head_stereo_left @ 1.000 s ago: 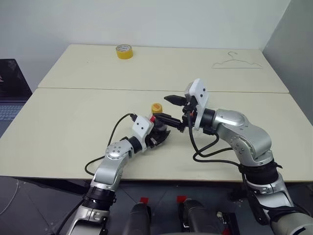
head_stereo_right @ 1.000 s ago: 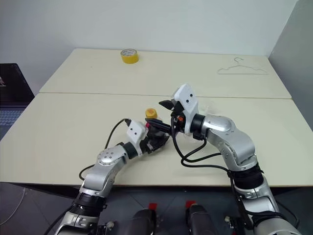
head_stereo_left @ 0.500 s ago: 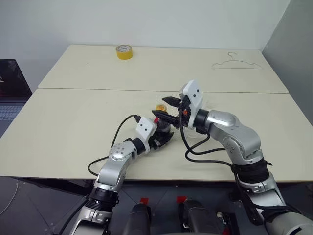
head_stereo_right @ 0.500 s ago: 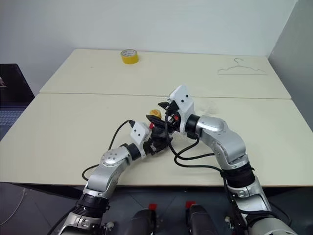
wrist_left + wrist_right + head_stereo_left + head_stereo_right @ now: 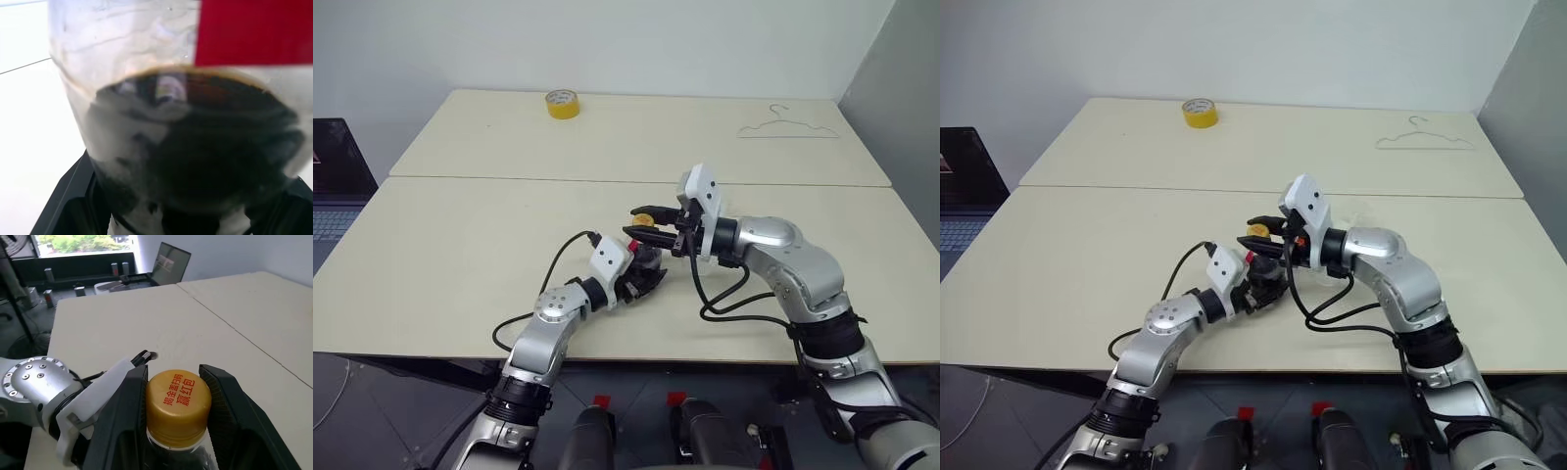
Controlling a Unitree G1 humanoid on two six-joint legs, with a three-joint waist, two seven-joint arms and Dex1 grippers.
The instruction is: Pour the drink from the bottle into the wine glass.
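The right gripper [image 5: 178, 396] now has its two black fingers [image 5: 122, 421] pressed against opposite sides of the yellow cap [image 5: 179, 401] of the bottle [image 5: 171, 112]; a second ago those fingers stood spread wide and short of the cap, and half a second ago they were only partly drawn in around it. In the head views the right gripper [image 5: 651, 223] reaches in from the right, roughly level, and sits directly over the bottle's top, where earlier it was slightly higher and further right. The left gripper [image 5: 641, 279] holds the bottle's lower body as before, its black fingers [image 5: 63, 205] seen at either side of the base in the left wrist view, and it has shifted slightly to the right. The bottle stands upright on the near table [image 5: 460, 255], about midway back and near the middle, with the cap still on. The drink [image 5: 195, 147], dark brown, fills the lower body up to just below the red label [image 5: 254, 32]. A yellow tape roll [image 5: 561, 103] lies on the far table [image 5: 636, 132] and a wire hanger [image 5: 788, 125] lies at its far right; both are unchanged. A laptop [image 5: 337, 186] sits off the table's left side.
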